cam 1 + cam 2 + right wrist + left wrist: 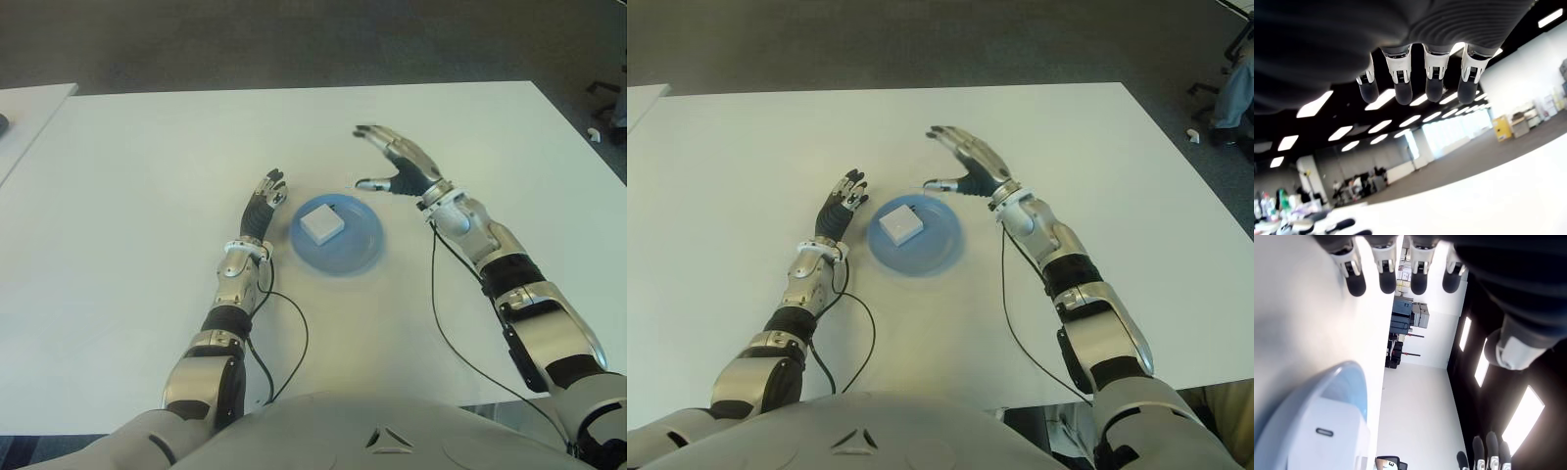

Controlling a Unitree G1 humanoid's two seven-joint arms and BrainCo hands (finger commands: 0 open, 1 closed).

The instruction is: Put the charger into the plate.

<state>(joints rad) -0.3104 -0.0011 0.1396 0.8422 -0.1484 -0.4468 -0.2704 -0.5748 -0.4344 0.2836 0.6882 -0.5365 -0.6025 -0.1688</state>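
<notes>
Right fingers (1433,88): stretched out and spread, nothing between them; you see only air and ceiling lights past the tips.
Right hand (400,162): raised above the table just beyond the far right edge of the plate, palm turned toward it, holding nothing.
Left fingers (1386,280): extended, loosely together, empty.
Left hand (266,196): shows just beside the plate's left rim; it does not touch the table.
Small white square plastic charger (321,222): lies flat inside the plate, toward its left half, clear of both hands.
Round light-blue plate (362,248): sits on the table between the two hands.
White tabletop (137,196): carries the plate.
Step in hand: release looks complete; you are at the withdrawal stage.
Next move: judged from this, draw the right hand up and back toward its own side, keeping the fingertips off the rim so the plate does not shift.
</notes>
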